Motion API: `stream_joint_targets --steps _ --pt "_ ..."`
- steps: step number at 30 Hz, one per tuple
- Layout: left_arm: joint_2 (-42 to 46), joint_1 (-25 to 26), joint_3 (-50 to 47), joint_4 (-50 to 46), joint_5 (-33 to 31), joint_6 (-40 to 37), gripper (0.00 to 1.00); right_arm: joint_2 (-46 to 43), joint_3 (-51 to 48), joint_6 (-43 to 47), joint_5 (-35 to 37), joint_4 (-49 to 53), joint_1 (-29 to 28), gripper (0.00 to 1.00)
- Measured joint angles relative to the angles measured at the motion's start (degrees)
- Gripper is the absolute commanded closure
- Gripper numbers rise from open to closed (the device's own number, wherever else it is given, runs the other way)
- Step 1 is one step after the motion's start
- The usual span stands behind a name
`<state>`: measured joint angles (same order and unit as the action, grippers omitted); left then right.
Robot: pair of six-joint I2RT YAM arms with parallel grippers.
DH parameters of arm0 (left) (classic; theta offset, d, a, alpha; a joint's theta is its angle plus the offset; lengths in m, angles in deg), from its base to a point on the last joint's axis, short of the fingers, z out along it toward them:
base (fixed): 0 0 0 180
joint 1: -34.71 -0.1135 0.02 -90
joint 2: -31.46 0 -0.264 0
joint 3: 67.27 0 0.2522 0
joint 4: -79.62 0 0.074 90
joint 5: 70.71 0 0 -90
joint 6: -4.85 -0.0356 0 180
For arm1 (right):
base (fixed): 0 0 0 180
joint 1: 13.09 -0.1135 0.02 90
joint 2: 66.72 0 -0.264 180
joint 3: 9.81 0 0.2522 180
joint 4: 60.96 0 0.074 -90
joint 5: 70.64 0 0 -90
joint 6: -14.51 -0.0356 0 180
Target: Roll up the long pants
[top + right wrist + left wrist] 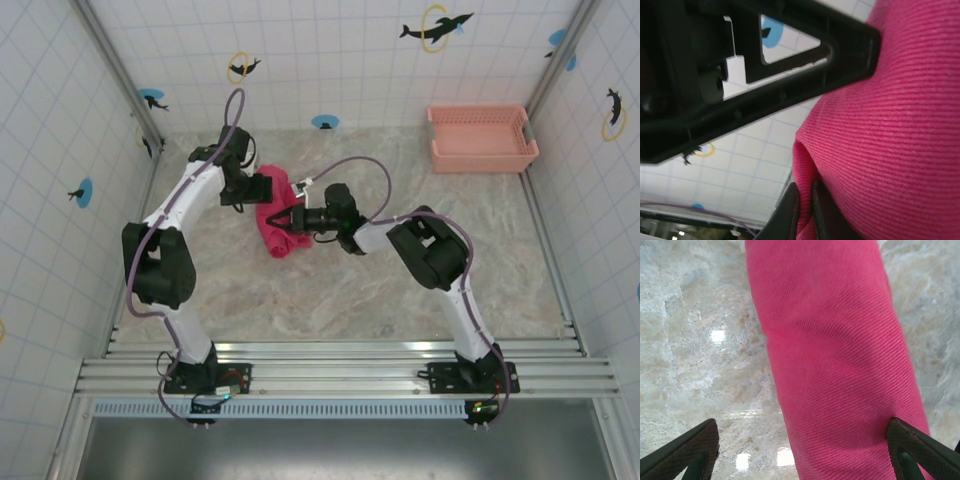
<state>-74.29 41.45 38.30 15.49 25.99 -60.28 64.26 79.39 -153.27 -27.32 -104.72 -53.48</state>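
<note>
The long pants lie as a tight magenta roll on the marble table, left of centre. In the left wrist view the roll runs top to bottom. My left gripper is open wide across it, with one fingertip over bare table and the other against the cloth. From above, the left gripper sits at the roll's far end. My right gripper meets the roll from the right. Its jaws are shut on a thin fold of the pants.
A salmon-pink slotted basket stands at the back right against the wall. Bare table stretches in front of and to the right of the roll. The left arm's black gripper body hangs close in front of the right wrist camera.
</note>
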Motion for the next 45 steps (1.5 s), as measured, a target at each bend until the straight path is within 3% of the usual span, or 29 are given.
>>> stream_joint_targets --steps 8,20,23,26,30,33,36,41,45 --pt "-4.76 0.00 -0.22 -0.15 0.31 -1.03 0.06 7.32 -5.01 -12.87 4.55 -15.37 -0.15 0.90" --pt "-14.75 1.33 8.35 -1.36 0.42 0.07 0.03 9.11 -6.12 -16.52 8.61 -20.06 0.31 0.88" --pt "-17.31 2.08 11.65 -2.84 -0.20 0.52 0.03 9.49 -6.19 -16.70 9.40 -20.48 0.57 0.78" --pt "-20.74 3.19 15.85 -4.83 -1.49 0.48 0.03 9.57 -6.51 -16.50 10.23 -20.98 0.63 0.52" --pt "-23.80 5.25 19.65 -6.14 -3.52 0.39 0.03 6.97 -9.22 -12.68 11.17 -19.39 0.57 0.34" --pt "-24.87 6.47 20.37 -6.03 -4.48 0.42 0.03 0.31 -12.63 -4.66 11.80 -7.98 0.50 0.30" --pt "-25.03 6.82 20.39 -5.57 -4.87 0.42 0.03 -8.76 -13.29 7.74 14.56 13.29 -0.24 0.27" --pt "-25.40 6.93 20.81 -5.05 -4.96 0.35 0.03 -21.68 -5.44 28.96 27.56 50.03 -4.35 0.21" --pt "-26.25 7.43 22.10 -4.98 -5.77 -0.26 0.03 -26.88 0.39 37.57 35.04 64.24 -6.12 0.17"
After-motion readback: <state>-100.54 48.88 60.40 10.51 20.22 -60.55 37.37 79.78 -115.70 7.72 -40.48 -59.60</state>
